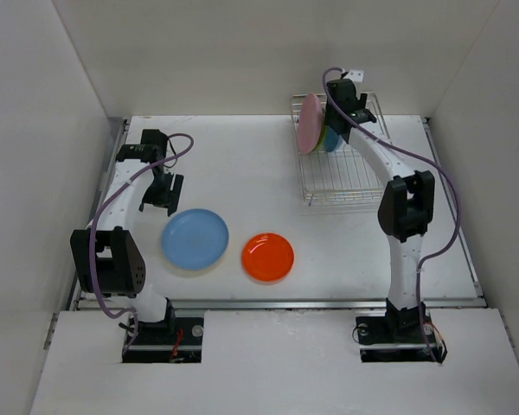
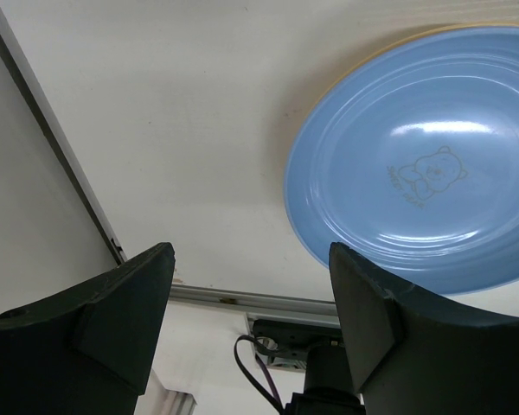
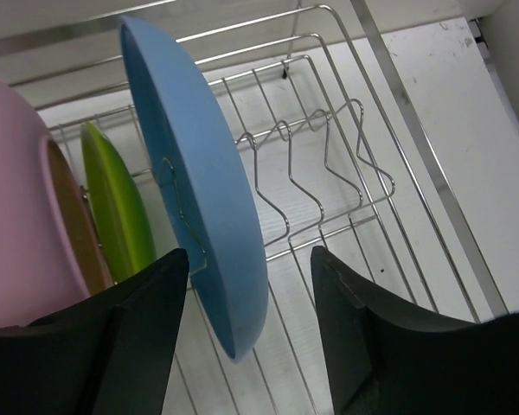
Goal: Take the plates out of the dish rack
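The silver wire dish rack (image 1: 350, 177) stands at the back right. A pink plate (image 1: 309, 123), a lime green plate (image 3: 114, 203) and a blue plate (image 3: 199, 186) stand upright in it. My right gripper (image 3: 251, 298) is open over the rack, its fingers either side of the blue plate's rim and closing on it. On the table lie a large blue plate (image 1: 195, 239), with a pale yellow rim showing under it in the left wrist view (image 2: 424, 147), and a red-orange plate (image 1: 268, 257). My left gripper (image 2: 251, 324) is open and empty, above the table left of the large blue plate.
White walls close in the table on three sides. A metal rail (image 1: 277, 303) runs along the near edge. The near half of the rack holds no plates.
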Controlling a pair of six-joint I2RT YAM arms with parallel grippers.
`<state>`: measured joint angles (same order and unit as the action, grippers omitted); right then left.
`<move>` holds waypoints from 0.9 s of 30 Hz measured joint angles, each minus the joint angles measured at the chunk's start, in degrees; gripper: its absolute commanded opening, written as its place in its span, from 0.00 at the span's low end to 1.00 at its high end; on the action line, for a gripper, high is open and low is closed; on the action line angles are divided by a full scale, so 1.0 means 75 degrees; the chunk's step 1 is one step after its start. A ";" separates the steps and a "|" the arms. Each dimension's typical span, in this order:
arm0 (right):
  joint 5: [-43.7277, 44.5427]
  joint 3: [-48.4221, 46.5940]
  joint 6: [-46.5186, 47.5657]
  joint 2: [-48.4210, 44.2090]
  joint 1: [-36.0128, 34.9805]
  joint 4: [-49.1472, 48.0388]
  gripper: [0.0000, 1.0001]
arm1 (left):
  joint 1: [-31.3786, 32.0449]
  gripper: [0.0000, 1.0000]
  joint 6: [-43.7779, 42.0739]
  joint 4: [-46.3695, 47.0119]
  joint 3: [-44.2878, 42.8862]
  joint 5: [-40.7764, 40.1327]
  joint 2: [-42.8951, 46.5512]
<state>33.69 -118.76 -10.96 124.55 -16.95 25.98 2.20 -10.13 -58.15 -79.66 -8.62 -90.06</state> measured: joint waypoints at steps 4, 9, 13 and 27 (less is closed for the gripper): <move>0.0233 -0.0003 0.0000 0.0187 0.0000 0.0085 0.38 | 0.0000 0.69 0.0000 0.0000 0.0000 0.0000 0.0000; 0.0501 0.0000 0.0073 0.0286 0.0000 0.0172 0.11 | 0.0000 0.69 0.0000 0.0000 0.0000 0.0000 0.0000; 0.0781 0.0408 0.0064 0.0073 -0.0023 -0.0102 0.01 | 0.0000 0.69 0.0000 0.0000 0.0000 0.0000 0.0000; 0.3532 0.0874 0.1332 -0.2346 -0.0807 -0.1411 0.00 | 0.0000 0.69 0.0000 -0.0175 0.0000 0.0009 0.0140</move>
<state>60.18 -112.20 -0.97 106.96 -23.00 15.40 2.20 -10.13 -59.46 -79.66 -8.56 -89.01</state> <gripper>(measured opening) 0.172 0.691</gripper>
